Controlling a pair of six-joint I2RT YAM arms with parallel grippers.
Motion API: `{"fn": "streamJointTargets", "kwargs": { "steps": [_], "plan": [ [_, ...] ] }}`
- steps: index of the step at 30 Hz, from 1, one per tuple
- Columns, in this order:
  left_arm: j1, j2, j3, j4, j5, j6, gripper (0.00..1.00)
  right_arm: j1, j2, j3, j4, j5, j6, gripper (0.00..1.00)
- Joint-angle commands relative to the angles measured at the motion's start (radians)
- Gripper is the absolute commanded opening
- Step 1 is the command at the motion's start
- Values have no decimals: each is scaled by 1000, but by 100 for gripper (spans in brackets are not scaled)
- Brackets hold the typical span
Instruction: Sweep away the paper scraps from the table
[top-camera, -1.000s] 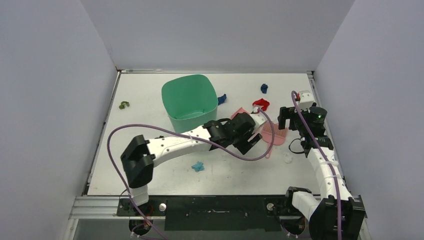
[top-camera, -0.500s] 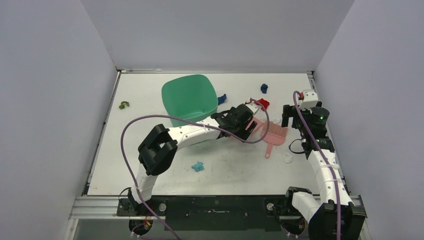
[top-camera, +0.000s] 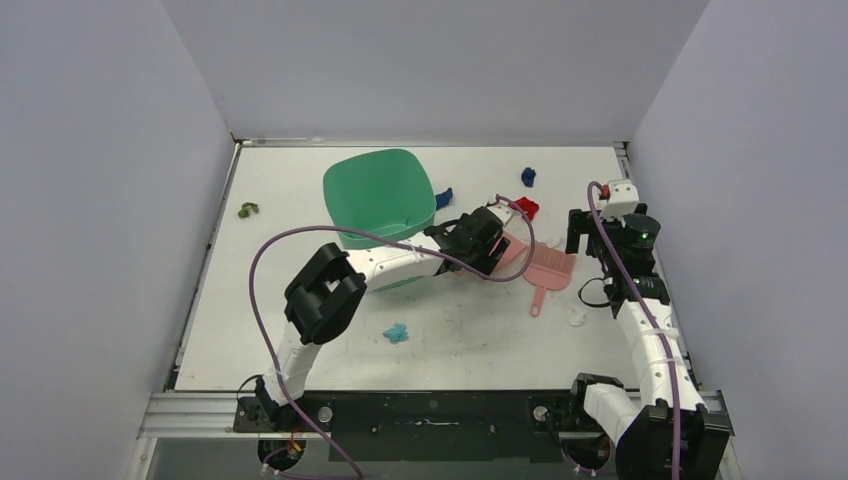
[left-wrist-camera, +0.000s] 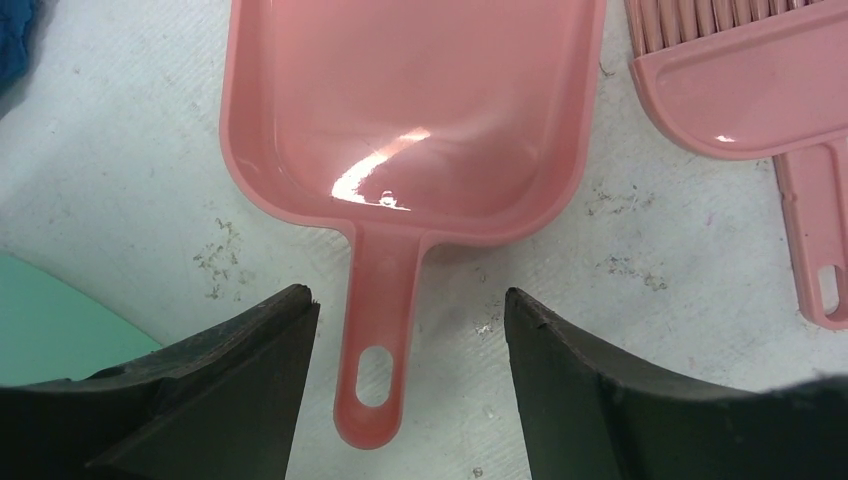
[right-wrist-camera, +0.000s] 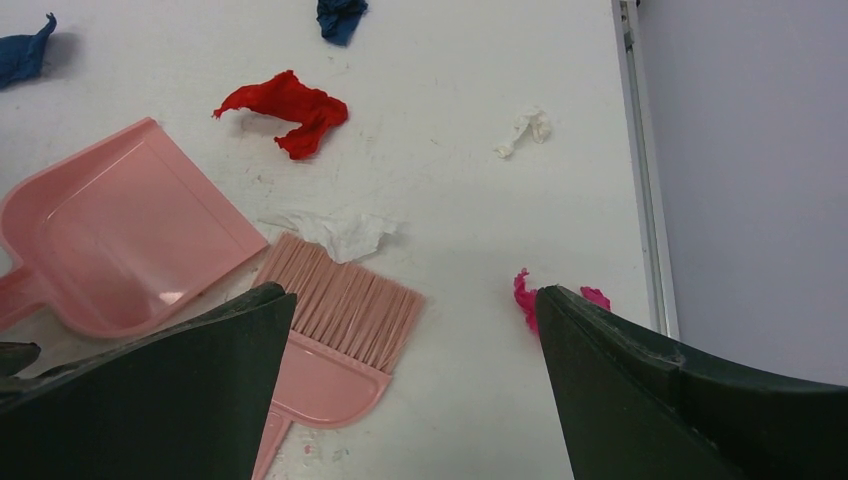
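Swinging in since a sec ago, L arm's elbow is now sitting further right, and the left gripper (left-wrist-camera: 408, 300) is hovering low over the handle of the pink dustpan (left-wrist-camera: 410, 110). Its fingers (left-wrist-camera: 250, 380) are standing spread, one each side of the handle w/ bare table (left-wrist-camera: 130, 130) showing in both gaps, not touching it. Over on the R side the right gripper (right-wrist-camera: 412, 292) is hanging to the right of the pink brush (right-wrist-camera: 330, 345), fingers wide apart, gripping nothing. Brush is lying just beside the dustpan. Loose paper scraps (right-wrist-camera: 290, 110) are lying on the table: red one near the dustpan's open edge, dk blue (top-camera: 528, 177) farther back, teal (top-camera: 397, 332) toward the front, olive (top-camera: 247, 210) by the L edge. Green bin (top-camera: 378, 195) is standing beside L arm
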Motion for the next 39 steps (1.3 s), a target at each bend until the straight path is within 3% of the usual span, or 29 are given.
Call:
{"fn": "streamJointTargets", "kwargs": {
  "steps": [1, 13, 18, 25, 39],
  "plan": [
    [4, -1, -6, 57, 5, 6, 66, -7, 5, 4, 44, -2, -8, 96],
    [-2, -6, 8, 45, -23, 18, 66, -8, 78, 20, 8, -23, -39, 94],
    [-82, -59, -11, 100, -12, 51, 66, -12, 68, 20, 21, -2, -26, 93],
    [-194, 46, 135, 52, 17, 13, 63, -34, 66, 26, 23, 86, -1, 93],
    [-201, 222, 252, 124, 107, -180, 58, -111, 42, 26, 12, 60, 41, 93]
  ]
}}
